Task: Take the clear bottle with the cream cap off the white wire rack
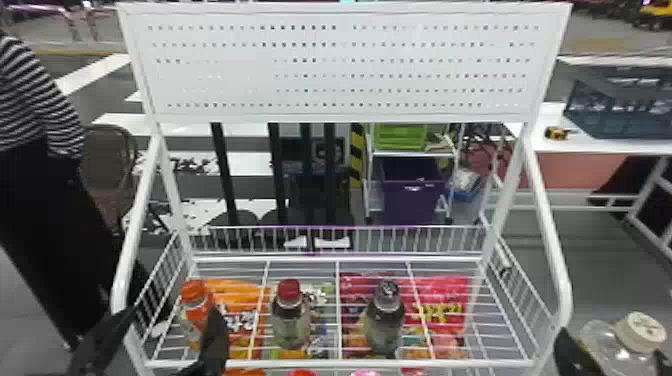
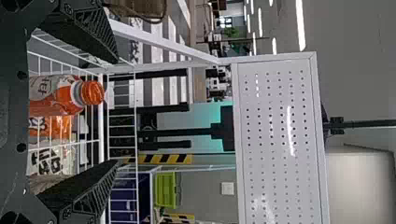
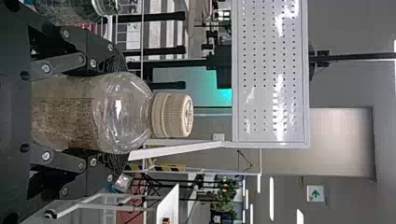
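Our right pincer [image 1: 615,354] holds the clear bottle with the cream cap [image 3: 122,109] beside the white wire rack [image 1: 564,300]; swinging inward could knock it loose. If we drift, our wide-spread left pincer [image 2: 116,111] might topple the orange-capped bottle [image 2: 56,97].

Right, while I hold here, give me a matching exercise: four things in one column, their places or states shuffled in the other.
Things
1. Cream-capped bottle
2. Red-capped bottle
3. Left gripper
4. Perforated panel

Places or states
a. Fingers apart, at the left front of the rack
b. Held in the right gripper, off to the rack's right
c. White, above the wire basket
d. On the rack, between the orange-capped bottle and the dark-capped bottle

Pairs: 1-b, 2-d, 3-a, 4-c
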`<state>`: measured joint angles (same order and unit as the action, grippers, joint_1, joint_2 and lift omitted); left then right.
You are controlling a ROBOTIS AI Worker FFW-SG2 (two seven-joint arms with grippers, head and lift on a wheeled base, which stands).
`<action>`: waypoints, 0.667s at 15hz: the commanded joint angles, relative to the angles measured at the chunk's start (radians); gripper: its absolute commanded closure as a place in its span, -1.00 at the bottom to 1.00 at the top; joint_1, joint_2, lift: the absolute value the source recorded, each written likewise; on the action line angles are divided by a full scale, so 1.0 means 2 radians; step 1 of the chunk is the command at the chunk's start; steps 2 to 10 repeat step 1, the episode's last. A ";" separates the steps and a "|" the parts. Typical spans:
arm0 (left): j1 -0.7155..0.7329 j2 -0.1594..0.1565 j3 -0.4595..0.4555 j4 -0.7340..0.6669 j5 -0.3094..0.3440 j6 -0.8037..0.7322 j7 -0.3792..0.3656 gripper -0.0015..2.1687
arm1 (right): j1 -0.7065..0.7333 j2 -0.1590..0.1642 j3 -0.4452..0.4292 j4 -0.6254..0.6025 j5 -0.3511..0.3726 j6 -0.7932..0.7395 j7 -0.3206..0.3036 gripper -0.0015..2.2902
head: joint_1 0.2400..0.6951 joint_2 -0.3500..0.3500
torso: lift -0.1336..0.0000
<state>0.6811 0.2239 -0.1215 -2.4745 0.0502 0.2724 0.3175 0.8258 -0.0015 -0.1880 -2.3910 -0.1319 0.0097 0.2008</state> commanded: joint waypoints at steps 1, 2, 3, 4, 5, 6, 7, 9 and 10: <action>-0.001 0.000 0.000 -0.001 -0.001 0.003 0.000 -0.88 | 0.002 0.001 0.000 0.003 0.000 -0.005 0.000 0.17 | 0.14 0.00 | 1.00; -0.001 0.000 0.000 -0.001 -0.001 0.003 0.000 -0.88 | 0.002 0.001 0.000 0.003 0.000 -0.005 0.000 0.17 | 0.14 0.00 | 1.00; -0.001 0.000 0.000 -0.001 -0.001 0.003 0.000 -0.88 | 0.002 0.001 0.000 0.003 0.000 -0.005 0.000 0.17 | 0.14 0.00 | 1.00; -0.001 0.000 0.000 -0.001 -0.001 0.003 0.000 -0.88 | 0.002 0.001 0.000 0.003 0.000 -0.005 0.000 0.17 | 0.14 0.00 | 1.00; -0.001 0.000 0.000 -0.001 -0.001 0.003 0.000 -0.88 | 0.002 0.001 0.000 0.003 0.000 -0.005 0.000 0.17 | 0.14 0.00 | 1.00; -0.001 0.000 0.000 -0.001 -0.001 0.003 0.000 -0.88 | 0.002 0.001 0.000 0.003 0.000 -0.005 0.000 0.17 | 0.14 0.00 | 1.00; -0.001 0.000 0.000 -0.001 -0.001 0.003 0.000 -0.88 | 0.002 0.001 0.000 0.003 0.000 -0.005 0.000 0.17 | 0.14 0.00 | 1.00; -0.001 0.000 0.000 -0.001 -0.001 0.003 0.000 -0.88 | 0.002 0.001 0.000 0.003 0.000 -0.005 0.000 0.17 | 0.14 0.00 | 1.00; -0.001 0.000 0.000 -0.001 -0.001 0.003 0.000 -0.88 | 0.002 0.001 0.000 0.003 0.000 -0.005 0.000 0.17 | 0.14 0.00 | 1.00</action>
